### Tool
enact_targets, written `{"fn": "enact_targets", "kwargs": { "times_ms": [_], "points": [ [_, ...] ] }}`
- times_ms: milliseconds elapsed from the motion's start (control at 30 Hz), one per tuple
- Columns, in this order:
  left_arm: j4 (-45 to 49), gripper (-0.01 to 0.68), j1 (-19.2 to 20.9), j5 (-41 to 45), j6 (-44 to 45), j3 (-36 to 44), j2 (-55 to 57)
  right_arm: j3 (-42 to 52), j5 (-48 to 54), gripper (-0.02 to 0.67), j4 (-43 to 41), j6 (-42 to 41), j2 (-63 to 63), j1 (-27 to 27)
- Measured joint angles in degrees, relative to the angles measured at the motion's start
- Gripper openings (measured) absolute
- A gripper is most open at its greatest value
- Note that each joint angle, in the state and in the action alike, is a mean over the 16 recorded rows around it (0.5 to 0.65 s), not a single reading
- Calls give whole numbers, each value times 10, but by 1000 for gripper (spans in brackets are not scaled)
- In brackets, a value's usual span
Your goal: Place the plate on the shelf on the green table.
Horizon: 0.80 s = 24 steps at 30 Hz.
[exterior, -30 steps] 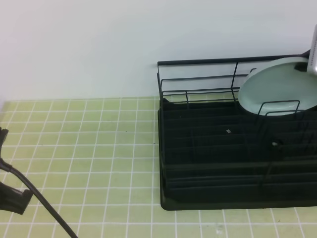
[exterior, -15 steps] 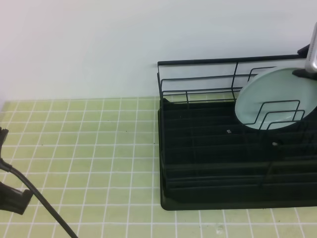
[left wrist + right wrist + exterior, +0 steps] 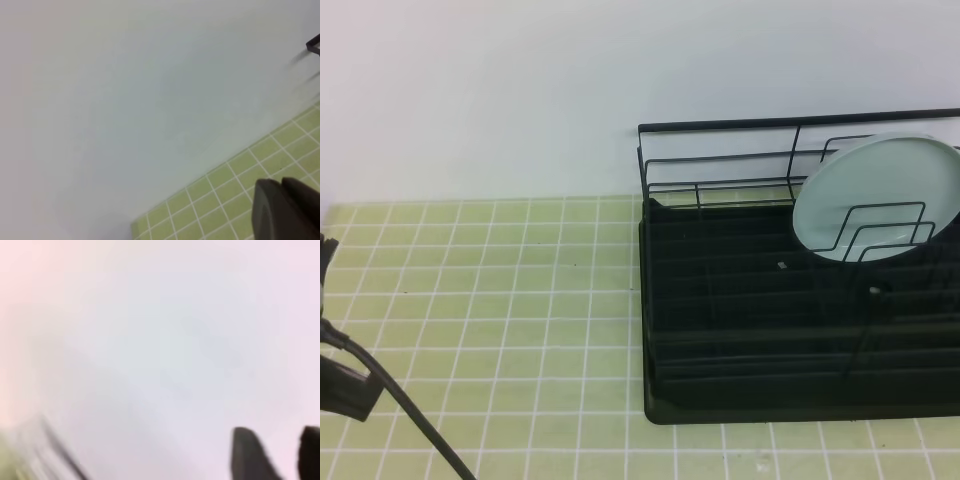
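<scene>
No brand, label or writing can be read on anything in view. The plate point(image 3: 876, 198) stands tilted on edge in the right rear part of the shelf point(image 3: 800, 300), leaning among the thin black wire dividers, with 2 bent wire loops crossing in front of its lower face. Nothing touches it. The shelf sits on the green counter point(image 3: 500, 300), toward its right side, against a plain white wall point(image 3: 520, 90). A small pale speck lies on the ribbed tray base. At the left edge of the high view a dark cable point(image 3: 400, 405) runs down across the tiles from part of the left arm. In the left wrist view the left tool point(image 3: 286, 210) appears as dark fingers pressed together, closed on nothing, above the tiles near the wall. In the blurred right wrist view the right tool point(image 3: 277, 452) shows 2 dark fingertips with a gap between them, parted and holding nothing, against the white wall.
</scene>
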Motion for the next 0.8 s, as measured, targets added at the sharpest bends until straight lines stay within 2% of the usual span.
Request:
{"fn": "enact_targets", "kwargs": {
  "times_ms": [233,400,567,800],
  "points": [
    [13,-1,1,-4,0,0,0,13,24,28,48,155,-126,0],
    [13,-1,22,-18,1,0,-6,42,40,2,34,222,-192,0],
    [13,-1,79,-43,4,0,-27,84,73,1,16,259,-246,0],
    [13,-1,202,-79,6,1,-89,132,157,1,5,312,-293,0]
  ]
}}
